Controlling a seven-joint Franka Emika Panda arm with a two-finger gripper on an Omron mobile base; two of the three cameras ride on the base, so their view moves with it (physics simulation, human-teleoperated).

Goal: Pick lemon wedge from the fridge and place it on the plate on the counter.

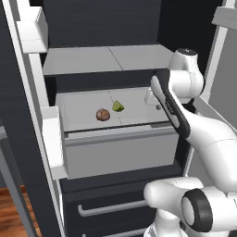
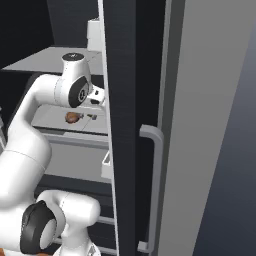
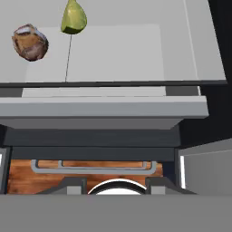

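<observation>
On the fridge (image 1: 106, 28) shelf (image 1: 134, 111), the lemon wedge (image 1: 118, 106) has bare shelf to its right. The brown lumpy item (image 1: 102, 115) sits just beside it on the left. The upper shelf (image 1: 106, 60) overhangs, limiting headroom.

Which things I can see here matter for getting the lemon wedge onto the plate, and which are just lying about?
For the job:
- lemon wedge, on the fridge shelf
- fridge, door open
- gripper, in front of the shelf, apart from the wedge

Just lying about:
- brown lumpy item, beside the wedge
- white pull-out drawer
</observation>
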